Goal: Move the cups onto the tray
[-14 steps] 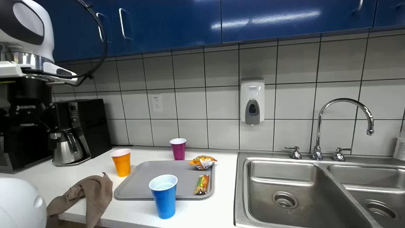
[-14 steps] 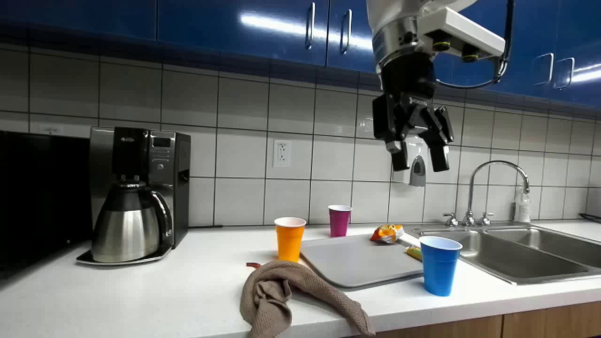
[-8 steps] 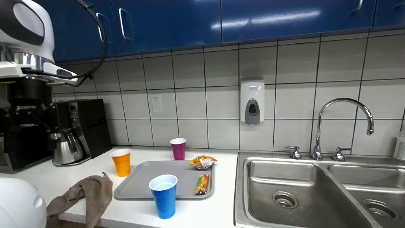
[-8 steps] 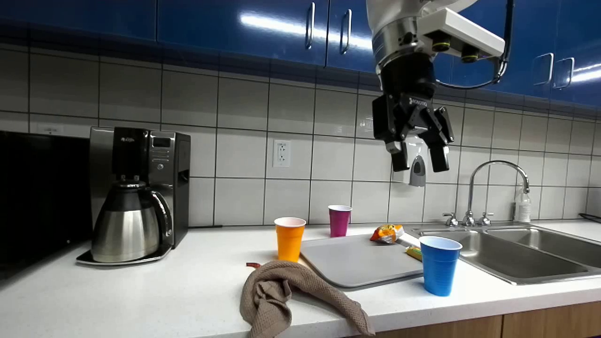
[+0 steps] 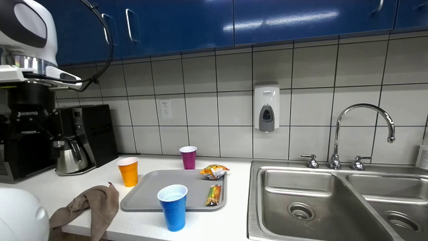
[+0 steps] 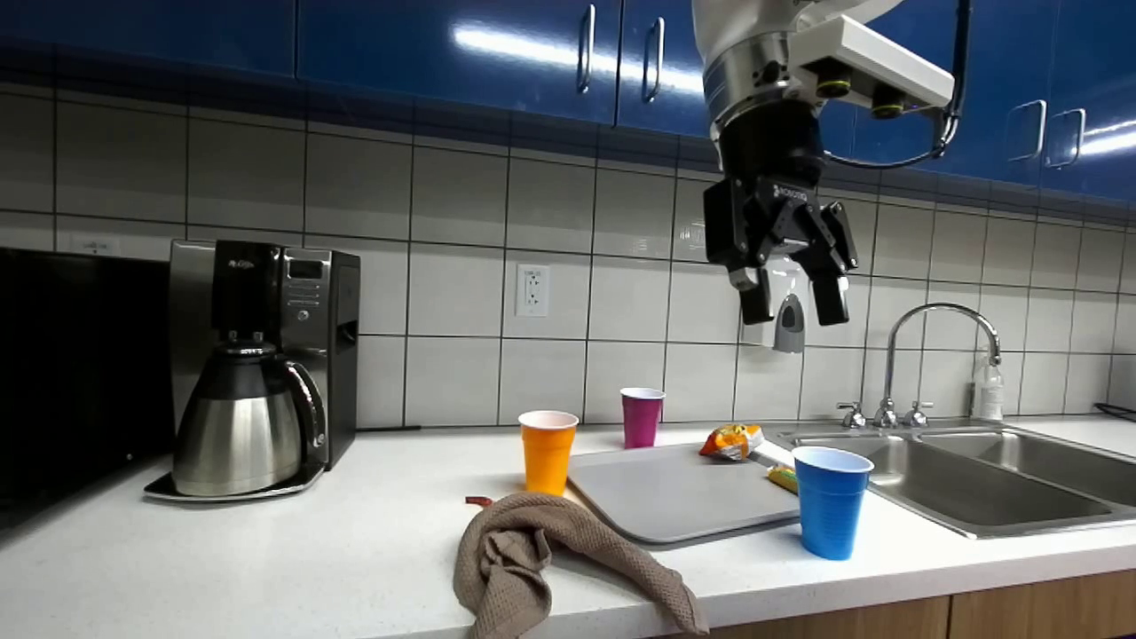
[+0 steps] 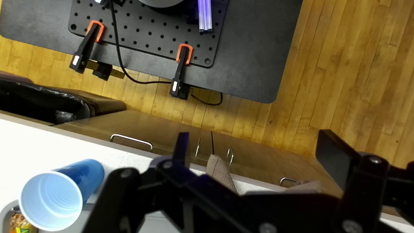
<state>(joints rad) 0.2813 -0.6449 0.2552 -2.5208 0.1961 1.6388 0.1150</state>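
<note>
The blue cup (image 5: pixel 174 212) stands upright on the counter at the tray's near edge; it also shows in an exterior view (image 6: pixel 832 510) and at lower left in the wrist view (image 7: pixel 89 174). The orange cup (image 5: pixel 129 174) (image 6: pixel 546 457) stands upright beside the tray, and the purple cup (image 5: pixel 189 159) (image 6: pixel 641 422) stands behind it; neither shows in the wrist view. The flat grey tray (image 5: pixel 157 189) (image 6: pixel 683 497) lies on the counter. My gripper (image 6: pixel 795 306) hangs high above the cups, open and empty. Its fingers are wide apart in the wrist view (image 7: pixel 257 150).
A snack bag (image 5: pixel 215 171) and a snack bar (image 5: pixel 213 195) lie on the tray's sink side. A brown towel (image 6: pixel 524 559) lies near the orange cup. A coffee maker (image 6: pixel 257 373) stands by the wall. The steel sink (image 5: pixel 255 201) is beside the tray. Blue cabinets (image 6: pixel 444 80) hang above.
</note>
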